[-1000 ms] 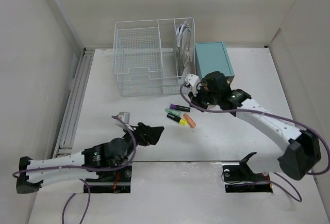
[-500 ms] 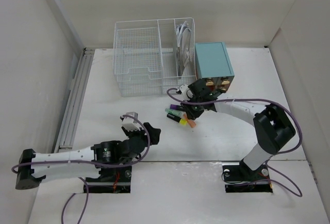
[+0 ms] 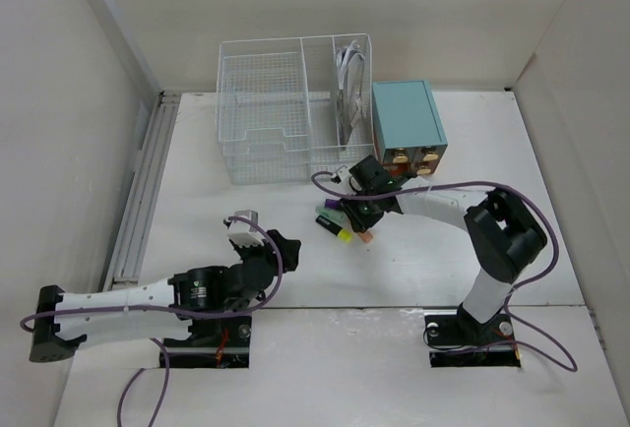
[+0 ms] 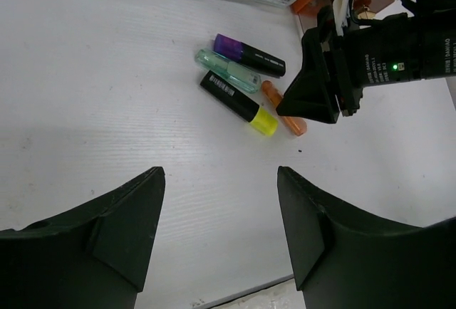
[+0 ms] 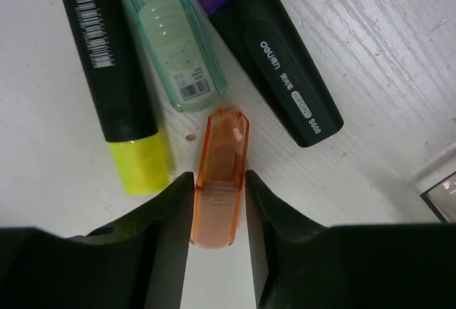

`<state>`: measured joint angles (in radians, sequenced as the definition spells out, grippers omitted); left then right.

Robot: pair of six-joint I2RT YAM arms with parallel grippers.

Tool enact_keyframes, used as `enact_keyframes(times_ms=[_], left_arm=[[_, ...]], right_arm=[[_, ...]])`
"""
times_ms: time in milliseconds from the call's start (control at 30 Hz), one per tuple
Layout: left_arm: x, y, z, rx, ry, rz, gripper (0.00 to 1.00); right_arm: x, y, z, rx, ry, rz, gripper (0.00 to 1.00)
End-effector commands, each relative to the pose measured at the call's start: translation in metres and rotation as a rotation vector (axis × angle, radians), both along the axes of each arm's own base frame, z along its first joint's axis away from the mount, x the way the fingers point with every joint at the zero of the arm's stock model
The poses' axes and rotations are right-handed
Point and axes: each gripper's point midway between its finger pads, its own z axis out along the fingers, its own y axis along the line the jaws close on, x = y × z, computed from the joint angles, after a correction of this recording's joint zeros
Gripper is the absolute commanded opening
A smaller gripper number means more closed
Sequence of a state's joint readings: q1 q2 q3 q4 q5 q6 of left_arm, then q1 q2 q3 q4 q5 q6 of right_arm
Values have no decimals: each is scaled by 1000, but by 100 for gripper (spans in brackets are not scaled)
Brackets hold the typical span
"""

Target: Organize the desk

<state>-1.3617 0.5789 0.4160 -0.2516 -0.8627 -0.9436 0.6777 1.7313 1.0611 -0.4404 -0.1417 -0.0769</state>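
So the right pincer [image 5: 219, 206] is down on the big flat white matte desk [image 3: 433, 250], its two black fingers [image 5: 160, 238] straddling the tail end of a see-through orange plastic highlighter [image 5: 222, 159]. Both fingers sit snug against its sides, but I honestly can't tell if it's squeezing or just parked there. The highlighter lies flat on the desk.

Just past the fingertips are three more: a black highlighter with a yellow cap [image 5: 117, 88] off to one side, a pale green translucent highlighter [image 5: 174, 38] dead ahead, and a black highlighter with a purple cap [image 5: 274, 67] on the other side.

The left pincer [image 4: 221, 216] hovers over bare desk, jaws apart with nothing between them, and the highlighters are well ahead of it. Beyond the right pincer stand a white wire basket [image 3: 266, 102] and a teal box with small drawers [image 3: 406, 117].
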Motion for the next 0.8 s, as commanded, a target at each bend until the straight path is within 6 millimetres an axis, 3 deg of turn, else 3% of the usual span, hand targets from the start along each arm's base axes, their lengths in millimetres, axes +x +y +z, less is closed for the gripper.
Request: enact_keyframes(times_ms=[0, 300, 367, 433, 467, 500, 600, 700, 767], left_arm=[[2, 5, 22, -32, -34, 16, 61], [4, 1, 27, -15, -55, 3, 62], [5, -4, 23, 9, -57, -2, 60], [6, -8, 22, 38, -59, -7, 56], [8, -14, 24, 46, -64, -10, 53], [13, -14, 27, 42, -65, 13, 46], [22, -25, 31, 44, -77, -6, 41], [39, -36, 41, 9, -93, -35, 39], [53, -39, 41, -8, -84, -59, 39]], right_arm=[[9, 6, -2, -9, -21, -32, 41], [6, 4, -19, -63, 21, -40, 40], [6, 4, -19, -63, 21, -40, 25], [2, 8, -19, -56, 27, -26, 17], [1, 9, -19, -48, 35, -21, 8], [3, 10, -12, -37, 16, -12, 5], [3, 18, 9, 16, -11, 37, 0], [6, 27, 54, 120, -87, 73, 0], [19, 25, 96, 199, -181, 72, 0]])
